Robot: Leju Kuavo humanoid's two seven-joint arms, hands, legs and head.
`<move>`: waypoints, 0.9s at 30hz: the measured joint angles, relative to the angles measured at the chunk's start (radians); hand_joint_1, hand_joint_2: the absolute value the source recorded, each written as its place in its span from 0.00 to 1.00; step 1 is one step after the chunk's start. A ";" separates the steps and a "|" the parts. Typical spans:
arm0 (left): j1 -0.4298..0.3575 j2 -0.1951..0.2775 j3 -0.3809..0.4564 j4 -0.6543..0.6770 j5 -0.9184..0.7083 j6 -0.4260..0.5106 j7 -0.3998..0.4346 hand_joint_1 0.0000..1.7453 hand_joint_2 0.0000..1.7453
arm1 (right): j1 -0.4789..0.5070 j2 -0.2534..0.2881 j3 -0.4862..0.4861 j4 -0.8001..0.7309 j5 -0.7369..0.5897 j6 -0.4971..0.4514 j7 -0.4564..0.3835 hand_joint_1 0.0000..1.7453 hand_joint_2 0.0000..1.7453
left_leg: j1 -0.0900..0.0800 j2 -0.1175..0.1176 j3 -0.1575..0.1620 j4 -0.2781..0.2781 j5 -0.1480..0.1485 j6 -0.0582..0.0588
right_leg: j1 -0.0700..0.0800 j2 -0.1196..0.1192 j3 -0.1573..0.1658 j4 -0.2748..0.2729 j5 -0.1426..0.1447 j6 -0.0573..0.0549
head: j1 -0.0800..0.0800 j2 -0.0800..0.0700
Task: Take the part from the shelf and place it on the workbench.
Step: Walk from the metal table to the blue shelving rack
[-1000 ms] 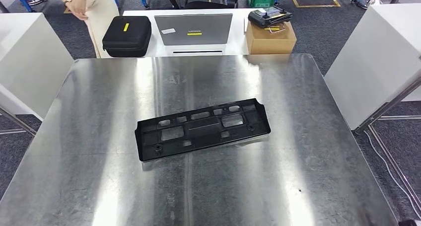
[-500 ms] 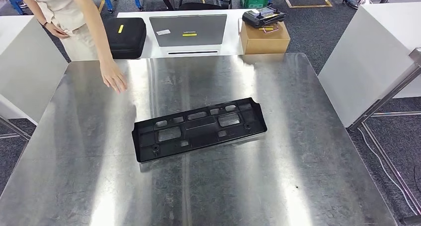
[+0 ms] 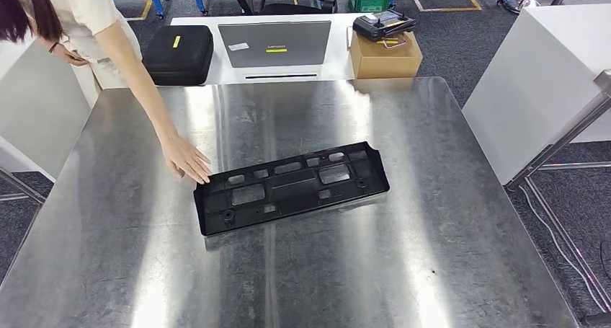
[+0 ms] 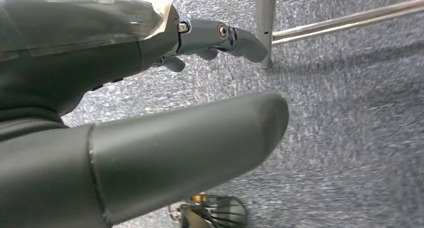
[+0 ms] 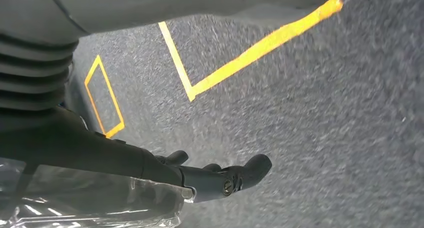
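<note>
One black part (image 3: 292, 187) lay flat on the workbench (image 3: 432, 220); the left hand (image 4: 150, 143) and right hand (image 5: 210, 175) hung spread, holding nothing.

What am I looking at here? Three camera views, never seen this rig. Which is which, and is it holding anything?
It's a two-armed humanoid robot. The wide picture comes from its head, looking down at a steel workbench. A black plastic part lies flat on it, and a person's hand reaches to its near corner. Behind are a laptop, a black case and a cardboard box. The other two pictures come from wrist cameras on hanging arms, facing carpet. The left hand and right hand hold nothing, fingers loosely apart.
</note>
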 joint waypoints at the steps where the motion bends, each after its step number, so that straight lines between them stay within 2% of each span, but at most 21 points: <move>1: 0.000 0.002 -0.006 0.000 -0.007 -0.003 0.014 0.00 0.00 | -0.002 -0.002 0.000 0.006 0.002 0.009 -0.004 0.00 0.00 | 0.000 0.000 0.000 0.000 0.000 0.000 | 0.000 0.000 0.000 0.000 0.000 0.000 | 0.000 0.000; 7: 0.001 0.008 -0.035 0.000 -0.036 -0.021 0.089 0.00 0.00 | -0.006 -0.016 0.000 0.026 -0.005 0.025 -0.010 0.00 0.00 | -0.006 0.000 0.000 0.000 0.000 0.000 | -0.005 0.000 0.000 0.000 0.000 0.001 | 0.000 0.000; 13: 0.002 0.017 -0.059 0.000 -0.060 -0.038 0.112 0.00 0.00 | -0.007 -0.019 -0.002 0.039 -0.015 0.026 0.011 0.00 0.00 | -0.010 0.000 0.000 0.001 0.000 0.001 | -0.010 0.000 0.000 0.000 0.001 0.004 | 0.000 0.000; 17: 0.002 0.020 -0.067 0.000 -0.065 -0.047 0.114 0.00 0.00 | -0.006 -0.020 -0.005 0.045 -0.018 0.026 0.025 0.00 0.00 | -0.011 0.002 0.004 -0.006 0.011 0.011 | -0.013 0.001 -0.003 0.001 0.004 0.014 | -0.001 0.000; 19: 0.002 0.020 -0.068 0.001 -0.064 -0.049 0.116 0.00 0.00 | -0.006 -0.022 -0.006 0.047 -0.016 0.026 0.030 0.00 0.00 | -0.005 0.007 0.009 -0.020 0.027 0.020 | -0.014 -0.002 -0.022 0.035 -0.019 0.022 | 0.003 0.000; 21: 0.003 0.021 -0.068 0.001 -0.064 -0.050 0.116 0.00 0.00 | -0.005 -0.024 -0.006 0.049 -0.015 0.026 0.032 0.00 0.00 | -0.002 0.014 0.006 -0.027 0.036 0.023 | -0.025 -0.006 -0.073 0.147 -0.076 0.026 | 0.009 0.000; 22: 0.004 0.021 -0.068 0.001 -0.064 -0.050 0.117 0.00 0.00 | -0.005 -0.024 -0.006 0.049 -0.015 0.026 0.032 0.00 0.00 | -0.001 0.018 0.002 -0.027 0.038 0.023 | -0.034 -0.007 -0.105 0.219 -0.104 0.030 | 0.011 0.000; 23: 0.005 0.021 -0.068 0.001 -0.064 -0.051 0.117 0.00 0.00 | -0.004 -0.024 -0.006 0.050 -0.015 0.026 0.033 0.00 0.00 | 0.000 0.020 -0.001 -0.026 0.039 0.021 | -0.042 -0.008 -0.128 0.276 -0.121 0.038 | 0.012 0.000; 24: 0.006 0.021 -0.068 0.001 -0.064 -0.051 0.117 0.00 0.00 | -0.002 -0.025 -0.006 0.050 -0.015 0.026 0.034 0.00 0.00 | 0.001 0.022 -0.004 -0.026 0.041 0.018 | -0.051 -0.009 -0.135 0.300 -0.122 0.051 | 0.012 0.000; 25: 0.006 0.021 -0.068 0.001 -0.063 -0.051 0.117 0.00 0.00 | -0.001 -0.025 -0.007 0.051 -0.015 0.026 0.034 0.00 0.00 | 0.004 0.023 -0.005 -0.024 0.041 0.015 | -0.059 -0.012 -0.121 0.280 -0.106 0.067 | 0.012 0.000; 27: 0.005 0.022 -0.068 0.001 -0.063 -0.051 0.117 0.00 0.00 | -0.001 -0.027 -0.007 0.051 -0.015 0.026 0.034 0.00 0.00 | 0.010 0.024 -0.007 -0.016 0.039 0.005 | -0.077 -0.019 -0.047 0.140 -0.054 0.098 | 0.013 0.000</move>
